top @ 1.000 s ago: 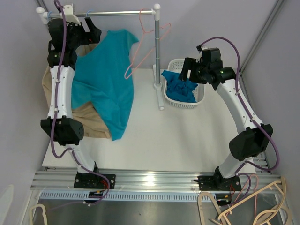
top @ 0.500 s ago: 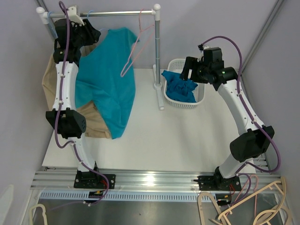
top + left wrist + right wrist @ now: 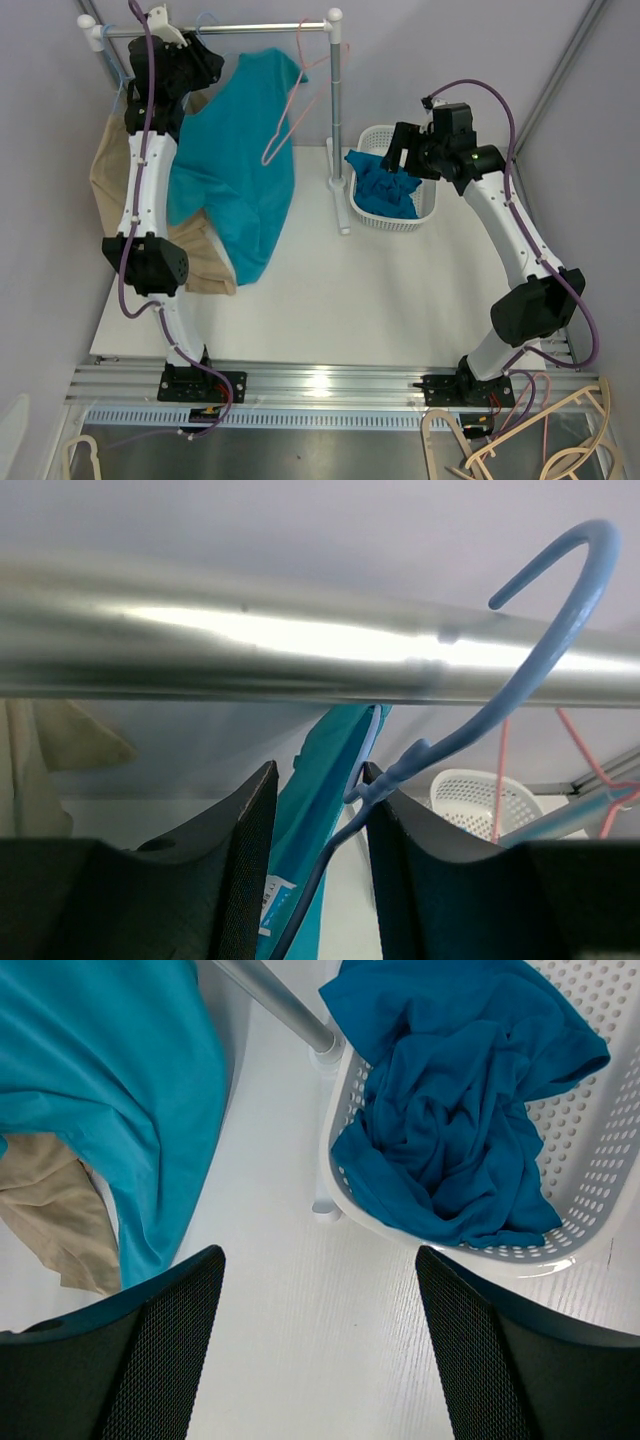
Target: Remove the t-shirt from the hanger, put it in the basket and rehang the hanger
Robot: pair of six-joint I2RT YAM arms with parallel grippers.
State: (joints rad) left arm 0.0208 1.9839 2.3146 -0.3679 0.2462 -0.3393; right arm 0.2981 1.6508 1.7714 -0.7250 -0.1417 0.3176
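The teal t-shirt (image 3: 235,150) hangs from a light blue hanger (image 3: 205,18) whose hook is up at the silver rail (image 3: 250,28). My left gripper (image 3: 200,65) is right under that rail, at the shirt's collar. In the left wrist view the hanger (image 3: 545,660) runs down between the fingers from the tip of the right one toward the left one, with the t-shirt (image 3: 320,810) beside it, and the left gripper (image 3: 320,775) is shut on them. The right gripper (image 3: 398,150) hovers open over the table beside the basket; in its own view the right gripper (image 3: 320,1260) holds nothing.
A pink hanger (image 3: 267,158) dangles from the rail next to the shirt. A beige garment (image 3: 110,170) hangs behind the left arm. By the rack post (image 3: 337,110) stands a white basket (image 3: 432,195) holding dark blue cloth (image 3: 385,185). Spare hangers (image 3: 540,440) lie off the table's front right.
The left gripper has closed at the hanger's neck and moved a little to the right. The t-shirt has swung up and to the right. The right arm has stayed still.
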